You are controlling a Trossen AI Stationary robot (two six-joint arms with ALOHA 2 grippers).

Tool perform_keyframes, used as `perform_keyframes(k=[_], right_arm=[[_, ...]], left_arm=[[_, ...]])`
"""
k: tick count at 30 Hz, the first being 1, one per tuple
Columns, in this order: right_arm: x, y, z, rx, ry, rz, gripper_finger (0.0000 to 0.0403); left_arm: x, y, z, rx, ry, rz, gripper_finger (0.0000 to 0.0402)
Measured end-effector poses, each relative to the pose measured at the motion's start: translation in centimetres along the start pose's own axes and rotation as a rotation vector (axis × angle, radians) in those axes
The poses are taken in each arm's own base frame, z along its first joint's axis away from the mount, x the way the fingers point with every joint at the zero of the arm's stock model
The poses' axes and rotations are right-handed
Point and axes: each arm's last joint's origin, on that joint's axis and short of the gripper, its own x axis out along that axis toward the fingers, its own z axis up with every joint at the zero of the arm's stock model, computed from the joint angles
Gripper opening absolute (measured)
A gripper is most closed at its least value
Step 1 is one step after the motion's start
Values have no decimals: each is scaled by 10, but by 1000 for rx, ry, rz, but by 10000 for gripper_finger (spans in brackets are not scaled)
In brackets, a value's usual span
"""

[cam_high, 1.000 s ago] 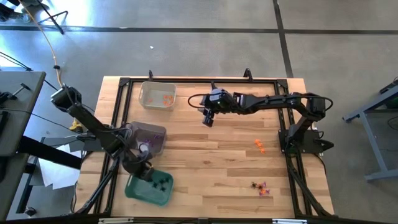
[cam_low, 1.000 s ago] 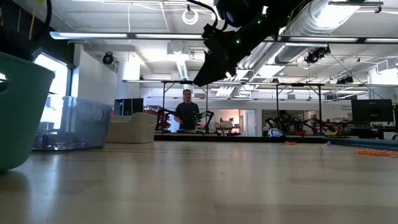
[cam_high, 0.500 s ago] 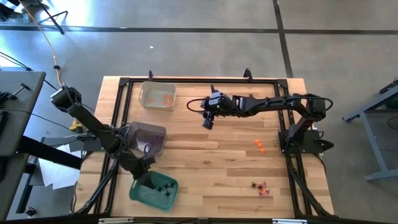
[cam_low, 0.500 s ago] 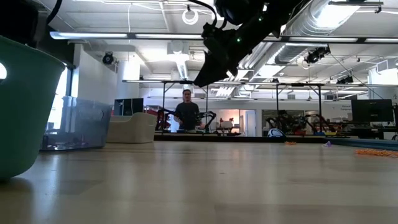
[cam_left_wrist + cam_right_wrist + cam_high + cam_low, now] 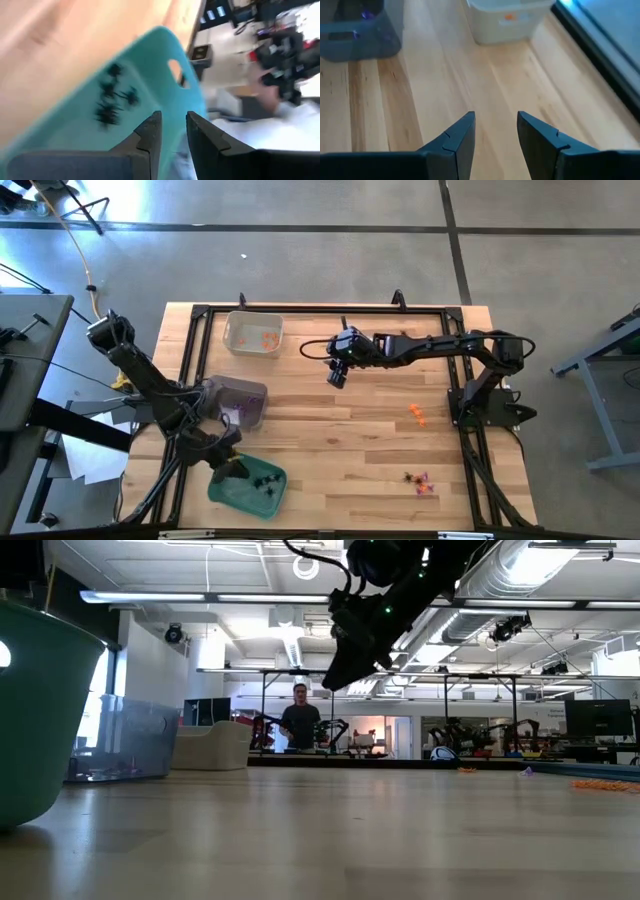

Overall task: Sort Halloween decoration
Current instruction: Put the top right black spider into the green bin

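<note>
The green tray (image 5: 250, 486) stands on the table near its near left corner, with several black spider trinkets (image 5: 112, 97) in it. It also shows at the left of the low view (image 5: 40, 710). My left gripper (image 5: 231, 469) is above the tray's left rim and part open. My right gripper (image 5: 336, 378) hangs open and empty above the table's far middle (image 5: 495, 130). Orange trinkets (image 5: 417, 414) and a small mixed heap (image 5: 418, 481) lie on the table at the right. My left gripper has nothing between its two fingers, above the green tray's rim (image 5: 190, 97), near the handle hole. The fingers come slanting down from the table's left. The tray's bottom rests on the table.
A clear tray (image 5: 240, 402) with purple trinkets stands just beyond the green tray. A white tray (image 5: 253, 333) with orange trinkets stands at the far left. A black frame (image 5: 320, 310) runs along the table's edges. Bare wood lies in the middle. A person (image 5: 300, 720) stands far behind.
My left gripper has drawn the green tray a little toward the table's near edge and right, and the tray has turned about on the table. My right gripper has shifted slightly toward the table's near edge, still open.
</note>
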Motion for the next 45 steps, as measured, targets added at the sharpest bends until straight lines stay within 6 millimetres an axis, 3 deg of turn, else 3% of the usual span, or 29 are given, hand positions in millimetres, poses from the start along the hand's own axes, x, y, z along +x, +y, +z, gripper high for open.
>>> perform_keyframes(k=[4,11,17,22,25,36,39,45], right_arm=[[0,-1,-5,23,55,-6,142],[0,-1,-8,52,86,-11,142],[0,-1,-10,56,102,-13,142],[-1,-2,-11,73,114,-17,142],[-1,-2,-17,125,172,-29,142],[-22,-9,-61,41,669,-130,142],[-28,-15,-68,-3,767,-166,142],[-35,-54,-75,4,903,-296,142]], left_arm=[[-4,7,2,135,-27,73,76],[-15,7,25,302,-133,100,76],[-28,6,40,573,-201,117,76],[-49,-23,65,991,-414,156,76],[-57,-37,81,1136,-552,235,76],[-45,-13,148,1085,-634,408,76],[-40,-5,169,1058,-650,353,76],[-30,5,194,1055,-696,263,76]])
